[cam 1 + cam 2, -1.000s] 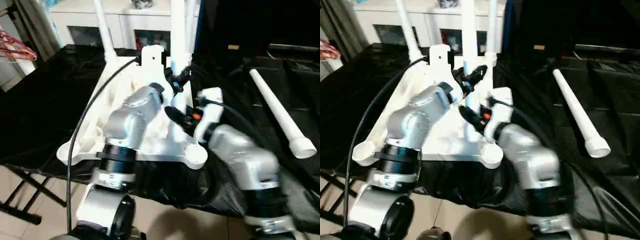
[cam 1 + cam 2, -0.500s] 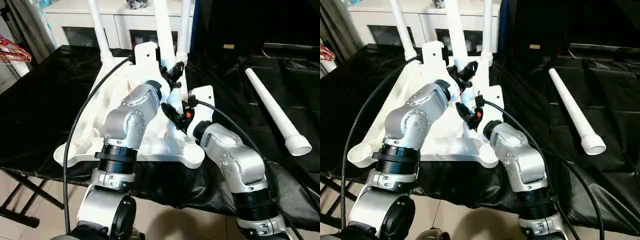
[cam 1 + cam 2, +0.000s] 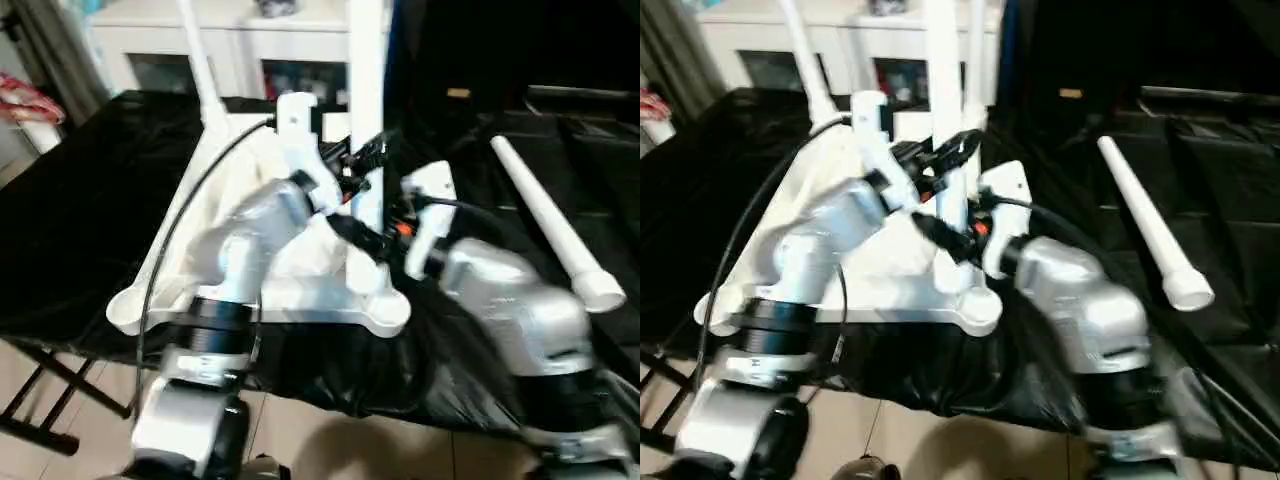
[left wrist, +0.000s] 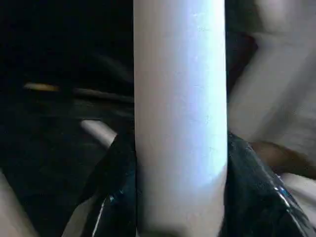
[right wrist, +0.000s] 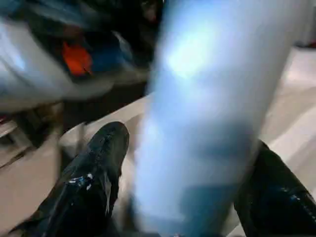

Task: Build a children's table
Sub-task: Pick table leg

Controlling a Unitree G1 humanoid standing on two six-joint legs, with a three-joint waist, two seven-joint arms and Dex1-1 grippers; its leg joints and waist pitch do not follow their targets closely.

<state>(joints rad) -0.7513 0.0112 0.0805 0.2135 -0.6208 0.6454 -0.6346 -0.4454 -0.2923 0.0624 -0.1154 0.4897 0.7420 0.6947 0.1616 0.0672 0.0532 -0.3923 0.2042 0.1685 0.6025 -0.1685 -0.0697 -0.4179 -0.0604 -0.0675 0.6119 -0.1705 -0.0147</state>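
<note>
While both silver forearms reach forward over the near counter edge, the scene reads as follows.
Counter: black-draped surface (image 3: pixel 90 200) carrying the work.
Tabletop: white plastic rectangular top (image 3: pixel 300 285) lying underside up, rimmed, round socket at each near corner.
Right hand: (image 5: pixel 180 182) black fingers (image 5: pixel 94 168) spread either side of the upright leg, low down; contact cannot be told.
Left hand: (image 4: pixel 180 197) black fingers (image 4: pixel 116 187) pressed against both sides of the same leg, pinching it.
Held leg: long round white leg (image 3: pixel 367 120), upright near the top's right rim.
Loose leg: white tapered leg (image 3: pixel 550 225) lying on the counter, well right of the top.
Far leg: thin white leg (image 3: pixel 203 75) standing at the far left corner.
Cabinet: white cabinet (image 3: pixel 240 30) behind.
</note>
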